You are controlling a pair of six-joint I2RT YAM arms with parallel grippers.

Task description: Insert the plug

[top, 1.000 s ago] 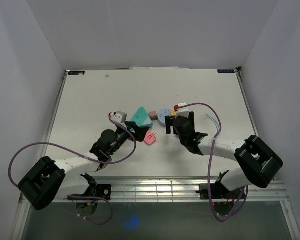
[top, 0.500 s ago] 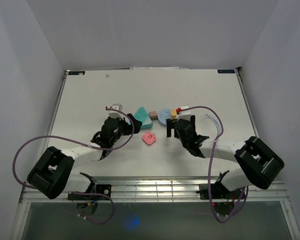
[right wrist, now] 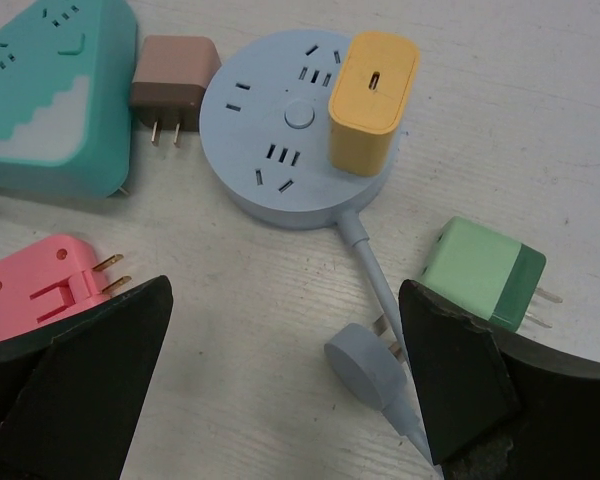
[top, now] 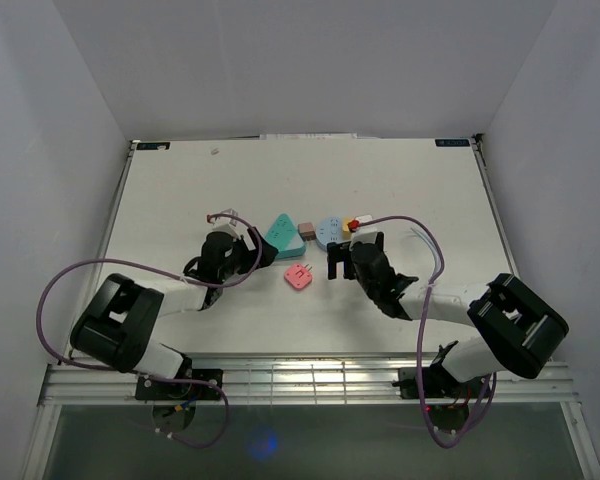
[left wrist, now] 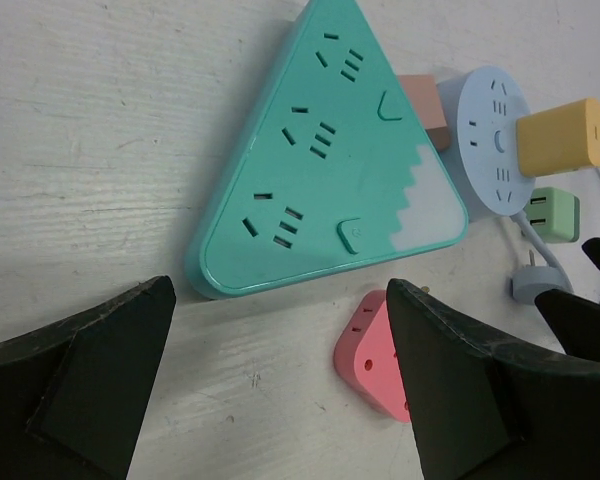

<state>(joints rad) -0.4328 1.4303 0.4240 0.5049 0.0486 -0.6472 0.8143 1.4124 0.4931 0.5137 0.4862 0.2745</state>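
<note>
A pink plug lies flat on the table, prongs pointing right. It sits just inside the right finger of my left gripper, which is open and empty, facing the teal triangular power strip. My right gripper is open and empty, low over the table. A grey-blue round corded plug lies between its fingers, near the right one. Beyond it is the round light-blue power strip with a yellow adapter seated in it.
A brown adapter lies between the teal strip and the round strip. A green adapter lies beside my right gripper's right finger. The round strip's cord runs toward the round plug. White walls enclose the table.
My left arm has come down and turned, so its gripper now faces the teal strip. The right gripper has shifted slightly nearer and opened a touch wider. The pink plug has barely moved.
</note>
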